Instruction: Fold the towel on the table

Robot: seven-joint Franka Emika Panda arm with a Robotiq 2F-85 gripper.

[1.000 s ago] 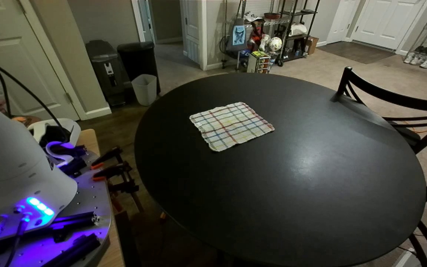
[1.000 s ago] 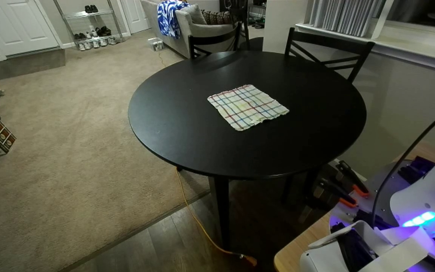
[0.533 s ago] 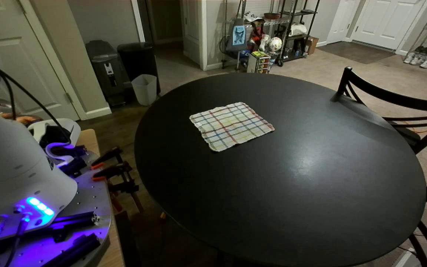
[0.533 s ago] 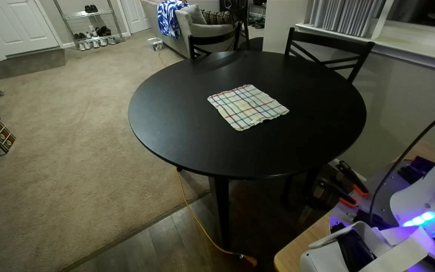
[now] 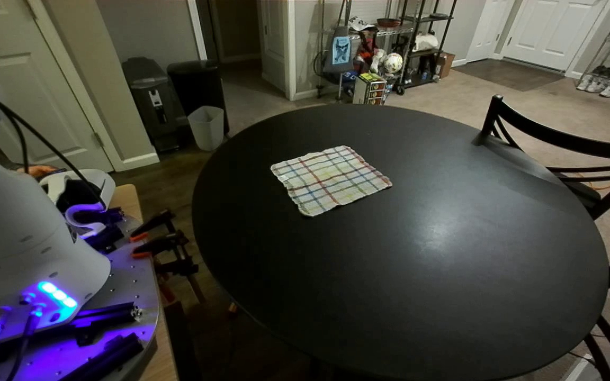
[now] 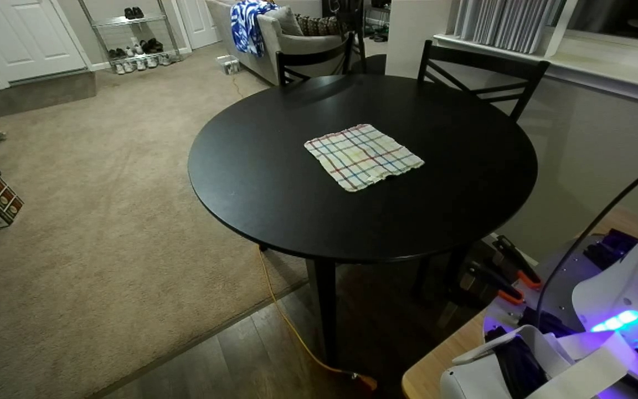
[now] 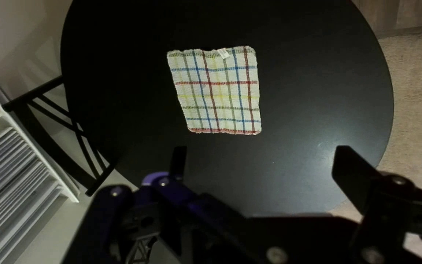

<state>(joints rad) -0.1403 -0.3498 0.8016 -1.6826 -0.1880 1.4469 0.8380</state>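
The square, whitish, plaid cloth towel (image 7: 216,91) lies flat and unfolded, well inside the rim of the round, glossy black table (image 7: 306,102). Its small white label (image 7: 224,53) marks 12 o'clock in the wrist view. Expect light, limp, hardy fabric, apt to slide or ruck if pushed. Recommended hold: pinch the corner between 4 and 5 o'clock, lightly. The black two-fingered gripper (image 7: 261,156) stands wide, holding nothing, towards 5 o'clock. At 8 o'clock, by the table rim, stands a dark, slatted-back chair (image 7: 48,146).
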